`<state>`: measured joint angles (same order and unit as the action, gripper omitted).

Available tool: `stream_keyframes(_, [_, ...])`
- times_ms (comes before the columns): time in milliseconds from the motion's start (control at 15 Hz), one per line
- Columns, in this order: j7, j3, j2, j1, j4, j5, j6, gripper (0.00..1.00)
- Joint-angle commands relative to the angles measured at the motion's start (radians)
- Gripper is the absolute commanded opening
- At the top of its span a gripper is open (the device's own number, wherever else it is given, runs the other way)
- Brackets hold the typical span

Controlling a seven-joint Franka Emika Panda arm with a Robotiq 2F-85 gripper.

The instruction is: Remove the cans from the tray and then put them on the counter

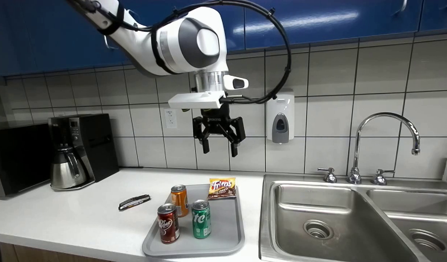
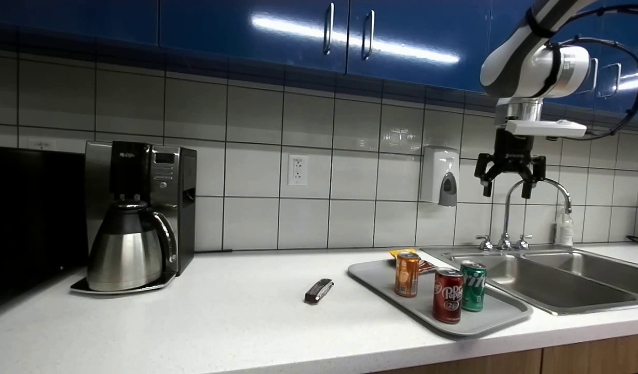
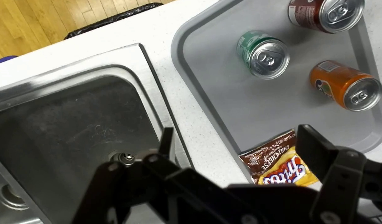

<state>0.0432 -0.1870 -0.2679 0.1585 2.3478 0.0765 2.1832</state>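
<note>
Three cans stand upright on the grey tray: a dark red can near the front left, a green can beside it, and an orange can behind. All three tops show in the wrist view, where the green can lies nearest the middle. The tray rests on the pale counter, beside the sink. High above the counter hangs my gripper, pointing down and well clear of the cans. Its fingers are wide open in the wrist view, with nothing held between them.
A Fritos packet lies at the tray's back right corner. Right of the tray is the steel sink with a tall faucet. A small dark wrapped item sits left of the tray. Farther left stands a coffee maker; blue cabinets hang overhead.
</note>
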Motion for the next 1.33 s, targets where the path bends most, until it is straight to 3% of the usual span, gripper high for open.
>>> stream_keyframes(0, [-0.053,0.027,-0.016,0.007,0.060,0.017,0.084,1.00])
stream_keyframes(467, [-0.118,0.064,0.007,0.005,0.148,0.026,0.234,1.00])
stream_keyframes(1267, [-0.223,0.100,0.129,0.001,0.173,0.096,0.280,1.00])
